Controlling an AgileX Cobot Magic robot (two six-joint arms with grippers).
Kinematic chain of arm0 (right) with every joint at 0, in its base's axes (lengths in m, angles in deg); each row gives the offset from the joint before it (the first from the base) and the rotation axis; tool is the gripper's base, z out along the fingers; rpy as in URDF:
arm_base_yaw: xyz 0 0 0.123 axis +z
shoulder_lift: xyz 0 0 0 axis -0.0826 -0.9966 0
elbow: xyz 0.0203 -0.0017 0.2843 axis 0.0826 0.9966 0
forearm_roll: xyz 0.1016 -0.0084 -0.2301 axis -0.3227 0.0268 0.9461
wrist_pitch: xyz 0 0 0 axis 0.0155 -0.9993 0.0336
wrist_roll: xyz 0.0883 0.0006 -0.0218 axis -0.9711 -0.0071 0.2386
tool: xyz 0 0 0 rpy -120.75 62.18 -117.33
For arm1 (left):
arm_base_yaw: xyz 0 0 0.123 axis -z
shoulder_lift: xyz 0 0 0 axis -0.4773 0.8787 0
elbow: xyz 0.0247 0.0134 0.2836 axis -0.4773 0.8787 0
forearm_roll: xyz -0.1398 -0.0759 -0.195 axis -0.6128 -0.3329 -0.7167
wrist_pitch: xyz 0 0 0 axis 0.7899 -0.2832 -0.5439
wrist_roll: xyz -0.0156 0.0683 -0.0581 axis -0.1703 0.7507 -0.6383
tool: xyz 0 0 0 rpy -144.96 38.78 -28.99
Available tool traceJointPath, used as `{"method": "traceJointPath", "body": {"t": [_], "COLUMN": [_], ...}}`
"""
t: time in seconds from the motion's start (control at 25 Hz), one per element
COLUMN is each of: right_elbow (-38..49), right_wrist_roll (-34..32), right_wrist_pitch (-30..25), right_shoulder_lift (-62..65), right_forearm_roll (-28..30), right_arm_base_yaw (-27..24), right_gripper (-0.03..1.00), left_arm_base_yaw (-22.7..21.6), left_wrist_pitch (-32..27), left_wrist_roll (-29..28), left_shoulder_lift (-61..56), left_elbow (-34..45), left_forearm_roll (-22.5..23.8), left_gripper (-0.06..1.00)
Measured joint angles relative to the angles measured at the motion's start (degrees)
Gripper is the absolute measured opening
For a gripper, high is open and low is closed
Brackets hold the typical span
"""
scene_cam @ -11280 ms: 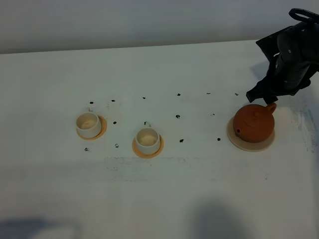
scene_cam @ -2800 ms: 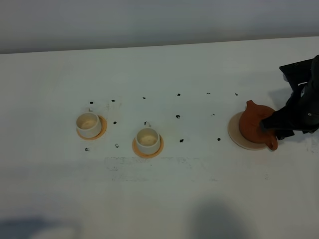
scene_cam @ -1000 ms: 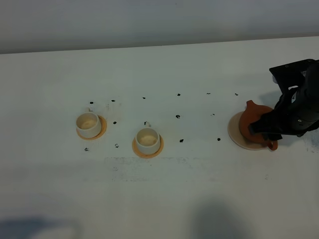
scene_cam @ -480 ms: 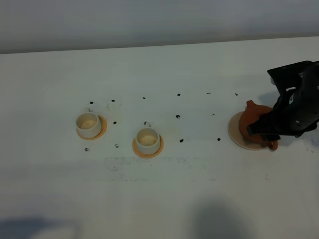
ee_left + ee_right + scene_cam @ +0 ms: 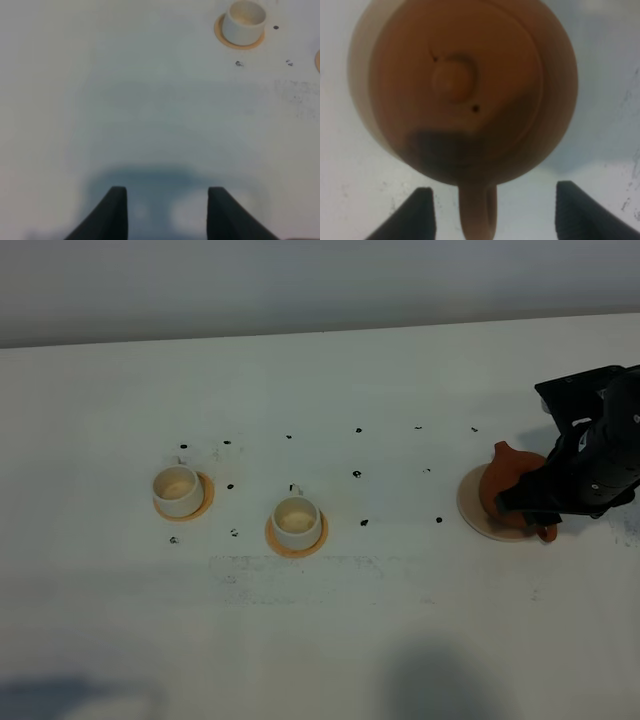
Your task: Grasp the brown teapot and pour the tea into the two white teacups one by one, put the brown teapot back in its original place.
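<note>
The brown teapot (image 5: 503,488) sits on the pale beige disc (image 5: 477,513) at the right, lid on. Its handle (image 5: 546,533) points toward the table's front right. My right gripper (image 5: 535,508) hovers over the teapot's right side and hides part of it. In the right wrist view the teapot (image 5: 465,90) fills the frame. Its loop handle (image 5: 477,212) lies between my open right gripper's (image 5: 500,217) fingers and touches neither. Two white teacups (image 5: 177,490) (image 5: 297,521) stand on orange-tan coasters at the left, cream inside, with no dark tea showing. My left gripper (image 5: 167,212) is open and empty above bare table.
In the left wrist view one cup (image 5: 243,20) stands on its coaster (image 5: 220,37) far from the fingers. Small black marks (image 5: 357,474) dot the white table between cups and teapot. The table's back edge (image 5: 300,335) meets a grey wall.
Since 11.3 s ago the teapot has turned on its disc, handle now front right. My right gripper moved from behind the teapot to over its right side, and barely shifted in the last second.
</note>
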Motion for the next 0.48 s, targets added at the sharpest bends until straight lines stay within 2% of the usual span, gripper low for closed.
{"method": "traceJointPath", "body": {"t": [0.48], "right_elbow": [0.0], "right_wrist_roll": [0.0], "right_wrist_pitch": [0.3], "right_shoulder_lift": [-1.13], "right_forearm_roll": [0.22], "right_arm_base_yaw": [0.0], "right_gripper": [0.45], "left_arm_base_yaw": [0.0], "left_wrist_pitch": [0.0], "left_wrist_roll": [0.33], "left_shoulder_lift": [0.0], "left_elbow": [0.0], "left_forearm_roll": [0.0], "left_gripper": [0.38]}}
